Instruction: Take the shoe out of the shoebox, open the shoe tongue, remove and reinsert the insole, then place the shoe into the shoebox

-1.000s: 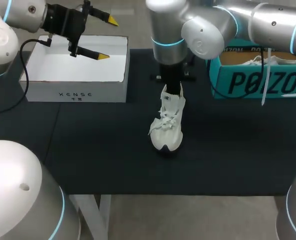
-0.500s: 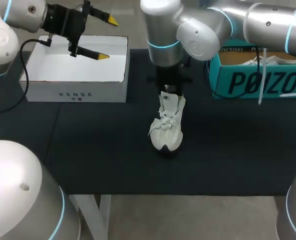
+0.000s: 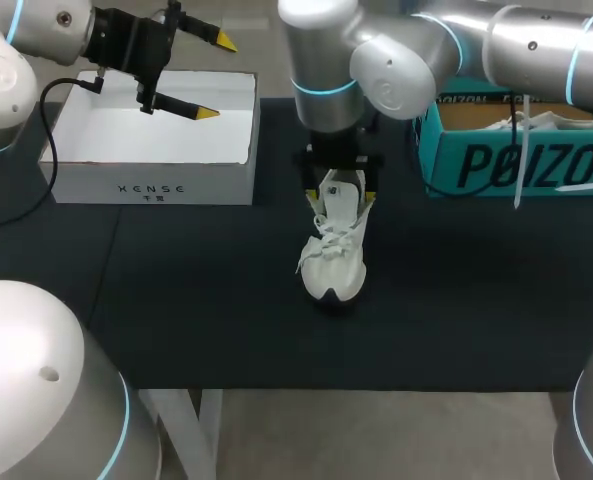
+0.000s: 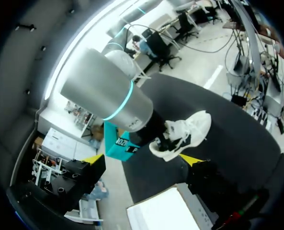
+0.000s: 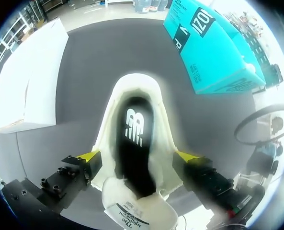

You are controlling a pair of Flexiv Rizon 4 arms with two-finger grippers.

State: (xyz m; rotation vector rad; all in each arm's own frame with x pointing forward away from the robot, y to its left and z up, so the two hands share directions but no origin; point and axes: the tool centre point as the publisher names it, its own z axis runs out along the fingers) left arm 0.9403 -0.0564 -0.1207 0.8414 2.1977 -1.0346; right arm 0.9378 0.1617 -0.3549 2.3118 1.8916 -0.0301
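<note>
A white laced shoe [image 3: 334,262] stands upright on the black table, toe toward the front edge. My right gripper [image 3: 342,197] hangs open over its heel end, one yellow tip on each side of the collar. Seen from the right wrist, the shoe [image 5: 137,100] lies between the spread fingers [image 5: 89,156] of the right gripper [image 5: 138,156]. Its dark insole [image 5: 134,139] shows inside, and the tongue [image 5: 134,215] is nearest the camera. My left gripper [image 3: 214,77] is open and empty above the white shoebox [image 3: 156,186]. From the left wrist, the shoe [image 4: 187,134] lies ahead of the left gripper [image 4: 142,159].
A teal shoebox [image 3: 521,160] holding another white shoe [image 3: 536,120] stands at the back right, close to my right arm. The white shoebox [image 4: 163,213] sits at the back left. Black table surface [image 3: 196,290] surrounds the shoe.
My right gripper has gone from shut at the shoe's opening to open, with its fingers now on either side of the collar. The shoe and my left arm stayed put.
</note>
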